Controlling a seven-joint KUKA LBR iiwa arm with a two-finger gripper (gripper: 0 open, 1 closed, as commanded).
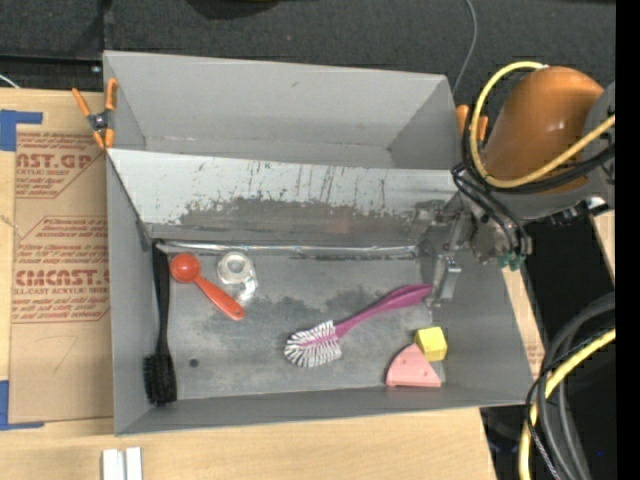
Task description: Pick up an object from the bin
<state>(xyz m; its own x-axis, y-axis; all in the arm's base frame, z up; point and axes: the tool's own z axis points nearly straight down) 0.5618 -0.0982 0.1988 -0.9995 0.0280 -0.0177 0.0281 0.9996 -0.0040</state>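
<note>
Camera view: hand (444, 280), grip impossible to tell, at handle tip of magenta white-bristled brush (365, 315).

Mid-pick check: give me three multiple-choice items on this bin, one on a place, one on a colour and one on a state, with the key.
1. Which part of the pink brush is the hand nearest to?
A. the handle tip
B. the bristles
C. the middle

2. What colour is the cube beside the pink wedge?
A. orange
B. yellow
C. clear

3. How is the pink brush placed?
A. standing upright
B. leaning on the left wall
C. lying on the floor of the bin

Key:
1 A: the hand is at the handle's right end, and the bristles point away to the lower left.
2 B: the cube is plainly yellow.
3 C: the brush's whole length lies along the floor.
</note>
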